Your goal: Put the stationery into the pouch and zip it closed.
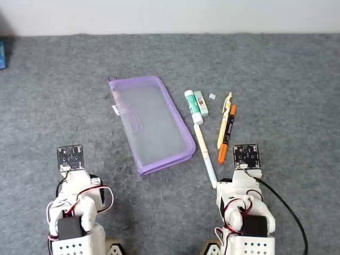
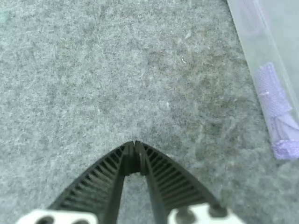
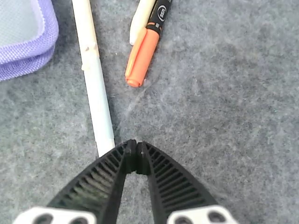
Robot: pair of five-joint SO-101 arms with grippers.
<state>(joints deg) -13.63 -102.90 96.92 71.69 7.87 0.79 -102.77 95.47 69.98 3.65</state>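
A purple-edged translucent pouch [image 1: 152,123] lies flat in the middle of the grey mat; its corner [image 2: 280,126] and edge [image 3: 25,37] reach into both wrist views. To its right lie a green glue stick [image 1: 192,105], a small eraser [image 1: 201,103], a long pale pen [image 1: 205,155] [image 3: 96,88], a yellow pen [image 1: 224,119] and an orange marker [image 1: 227,134] [image 3: 145,49]. My left gripper [image 2: 134,145] rests shut over bare mat near the front left. My right gripper [image 3: 136,145] is shut just beside the pale pen's near end.
A tiny white scrap [image 1: 212,96] lies by the eraser. A blue object [image 1: 2,53] sits at the left edge. Both arm bases [image 1: 74,212] [image 1: 244,212] stand at the front; the grey mat [image 1: 64,95] stretches to the back wall.
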